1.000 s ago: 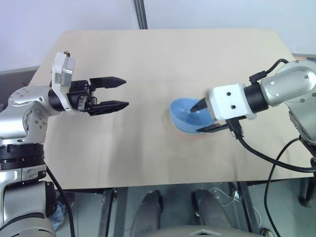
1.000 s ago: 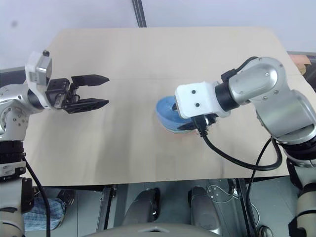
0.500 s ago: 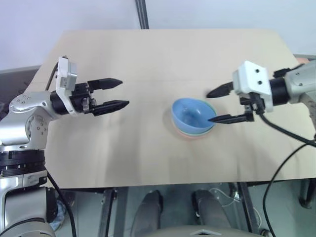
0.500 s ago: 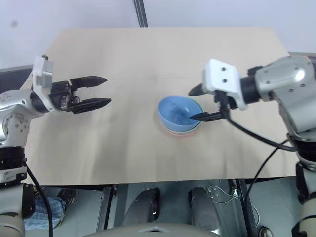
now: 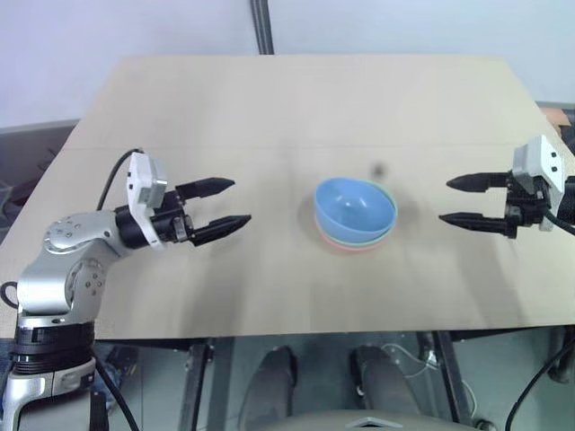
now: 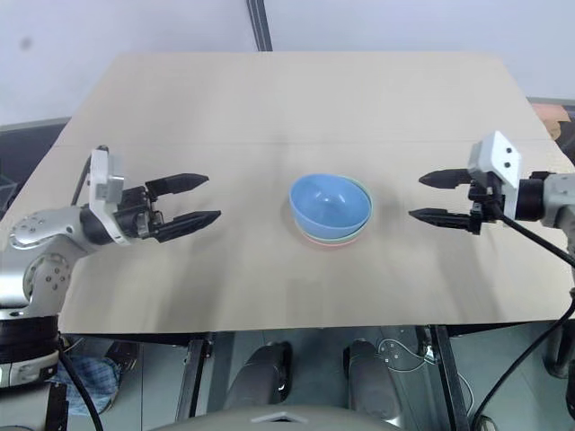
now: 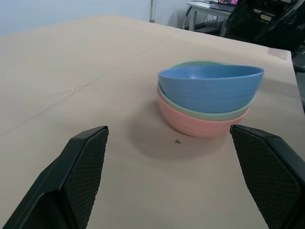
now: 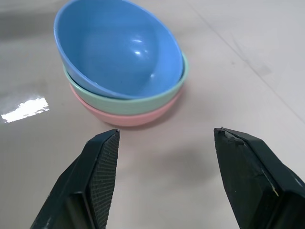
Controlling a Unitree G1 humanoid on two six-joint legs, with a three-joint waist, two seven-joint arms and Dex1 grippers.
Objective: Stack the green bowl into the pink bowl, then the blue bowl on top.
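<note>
So the stack looks basically done here. Nearest the camera, at the lower left of the head view, the left gripper [image 5: 220, 205] hangs over the table [image 5: 269, 108] with its fingers spread and nothing between them. Same story at the right edge of the frame: the right gripper [image 5: 454, 201] is released, empty, and pointing back toward the middle. Both are well apart from the bowls.

In the centre of the frame, the blue bowl [image 5: 355, 205] sits on top, the green bowl [image 8: 143, 102] shows as a thin band under it, and the pink bowl [image 8: 128, 117] is at the bottom, resting on the table. From the left wrist view the blue one looks a bit tilted, with one side of its rim riding higher than the other, so I'd guess it isn't fully seated in the green one.

If I were finishing this step, I'd say the thing to get right is leaving the stack alone. Pull both arms back on a path that stays clear of the rims, no sweeping across the middle. These are light, smooth plastic bowls, so I'd expect even a small bump to slide the top one or push the whole pile. If the tilt matters, a gentle press straight down on the high side of the blue rim would probably settle it; pinching it from the side risks lifting it out again.

Farther back, toward the top of the frame, it's just bare tabletop.
</note>
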